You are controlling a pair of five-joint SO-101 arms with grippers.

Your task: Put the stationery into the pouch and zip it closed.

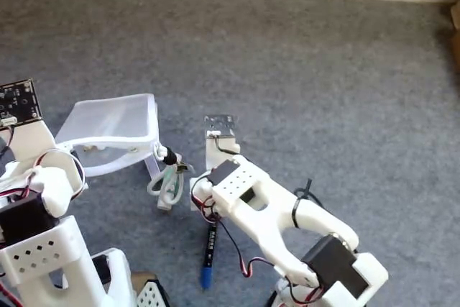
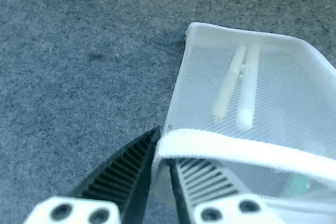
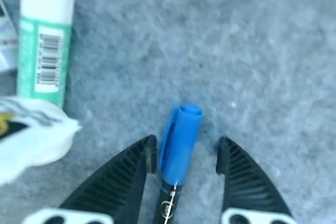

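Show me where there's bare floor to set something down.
Free: the far stretch beyond the pouch, and the surface past the right arm, away from the pouch. Crowded: between pouch and blue pen, around the green-and-white tube.

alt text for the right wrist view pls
The right gripper, open, straddles the capped end of a blue-capped black marker pen lying on grey carpet. A green-and-white cylindrical glue stick lies farther off on the carpet.

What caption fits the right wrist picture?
Open right gripper straddling a blue-capped pen on the grey carpet.
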